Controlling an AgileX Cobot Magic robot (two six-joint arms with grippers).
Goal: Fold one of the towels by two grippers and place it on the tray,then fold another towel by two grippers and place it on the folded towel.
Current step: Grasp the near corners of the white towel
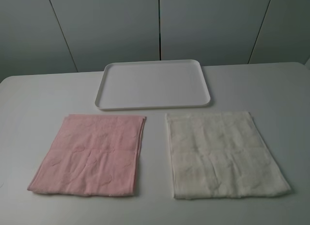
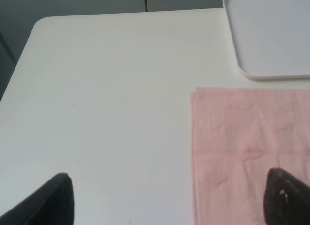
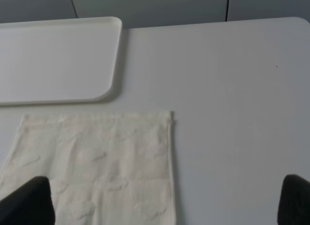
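Note:
The cream towel (image 1: 224,155) lies flat and unfolded on the table's front right. Spread flat at the front left is the pink towel (image 1: 91,154). Behind them both sits the white tray (image 1: 153,84), with nothing on it. Neither arm shows in the exterior high view. In the left wrist view my left gripper (image 2: 169,201) is open, above the pink towel's (image 2: 247,152) outer edge, with the tray's corner (image 2: 271,36) beyond. My right gripper (image 3: 164,201) is open too, over the cream towel's (image 3: 97,162) outer edge.
The white table (image 1: 38,97) runs to rounded far corners, with grey wall panels (image 1: 111,26) behind it. A narrow strip of table separates the two towels.

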